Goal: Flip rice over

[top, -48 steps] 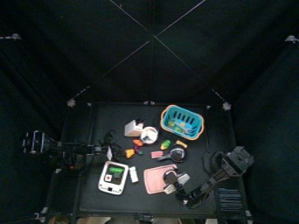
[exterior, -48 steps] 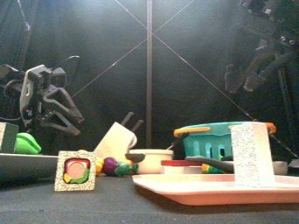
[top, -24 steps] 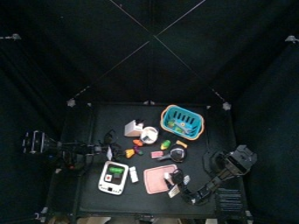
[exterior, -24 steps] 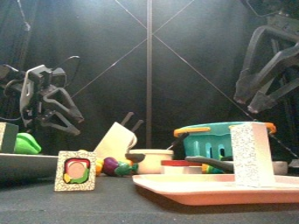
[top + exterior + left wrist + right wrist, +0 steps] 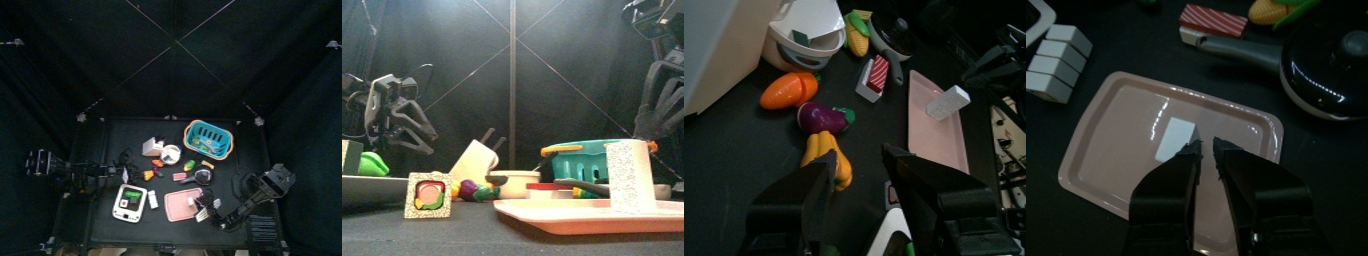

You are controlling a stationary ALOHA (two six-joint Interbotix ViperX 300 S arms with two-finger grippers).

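- The salmon-pink tray lies flat near the surface's front edge, a small white block (image 5: pixel 628 177) standing on it.
- My right jaws hover above it, nearly closed, empty.
- My left jaws rest open.

My right end effector (image 5: pixel 1204 160) hangs directly over the pink tray, which lies flat near the counter's (image 5: pixel 227 170) front edge. Left of the tray in the top view sits the packet (image 5: pixel 130 203). Behind them is a cluster of small items, and the basket (image 5: pixel 209 136) stands farthest back. My left end effector (image 5: pixel 855 185) rests at the counter's left side.
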